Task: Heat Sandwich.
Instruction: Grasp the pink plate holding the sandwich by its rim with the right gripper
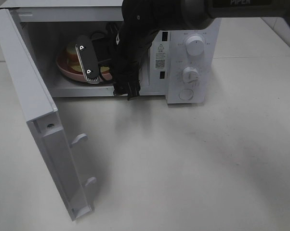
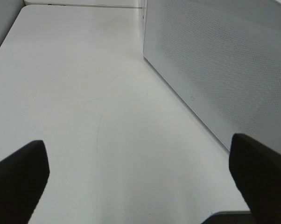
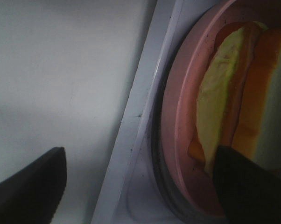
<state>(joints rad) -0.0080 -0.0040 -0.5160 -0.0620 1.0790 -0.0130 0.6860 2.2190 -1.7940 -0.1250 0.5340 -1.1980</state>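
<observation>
The sandwich (image 1: 72, 52), white bread with pale yellow-green and orange-brown filling, lies on a round pink plate (image 1: 68, 70) inside the open microwave (image 1: 193, 24). My right gripper (image 1: 85, 60) reaches into the cavity, open, with its fingers on either side of the plate's near rim. In the right wrist view the sandwich (image 3: 224, 93) and the plate (image 3: 175, 121) sit between the spread fingers of the gripper (image 3: 138, 158), one finger over the sandwich's end. My left gripper (image 2: 138, 144) is open and empty above the bare table, beside the microwave's perforated side wall (image 2: 224, 60). It does not show in the high view.
The microwave door (image 1: 34, 110) stands swung open towards the front left, with latch hooks (image 1: 80, 138) on its inner edge. Two dials (image 1: 195, 46) and a round button (image 1: 186, 94) are on the right panel. The white table (image 1: 183, 163) spreads out in front.
</observation>
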